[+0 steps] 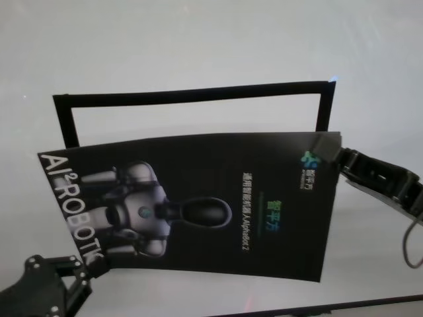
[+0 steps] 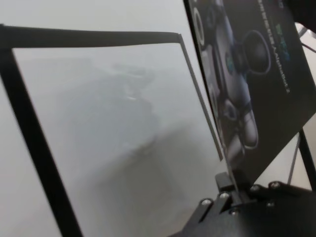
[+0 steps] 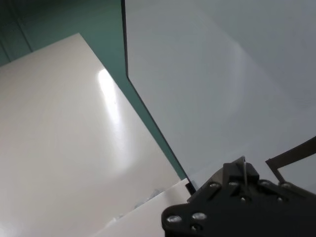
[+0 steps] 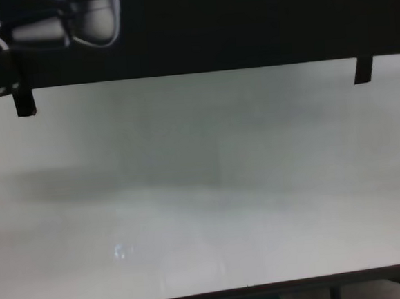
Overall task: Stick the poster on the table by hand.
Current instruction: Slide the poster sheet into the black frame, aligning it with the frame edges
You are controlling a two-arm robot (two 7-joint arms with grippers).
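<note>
The poster [image 1: 218, 205] is a black glossy sheet with a grey-white robot and white lettering, and it hangs slightly bowed above the white table [image 1: 198, 39]. My left gripper [image 1: 84, 274] is shut on its near-left corner. My right gripper [image 1: 338, 158] is shut on its far-right corner. In the left wrist view the poster [image 2: 266, 74] rises at a slant out of the left gripper [image 2: 232, 190]. The right wrist view shows the right gripper [image 3: 243, 175] pinching a thin sheet edge. In the chest view the poster [image 4: 211, 24] fills the top, above the table [image 4: 203, 191].
Narrow black tape strips [image 1: 192, 94] mark a three-sided frame on the table behind and under the poster, and their ends show as tape strips [image 4: 363, 69] in the chest view. The table's dark front edge [image 1: 317, 308] runs near me. A cable [image 1: 413, 251] loops off the right arm.
</note>
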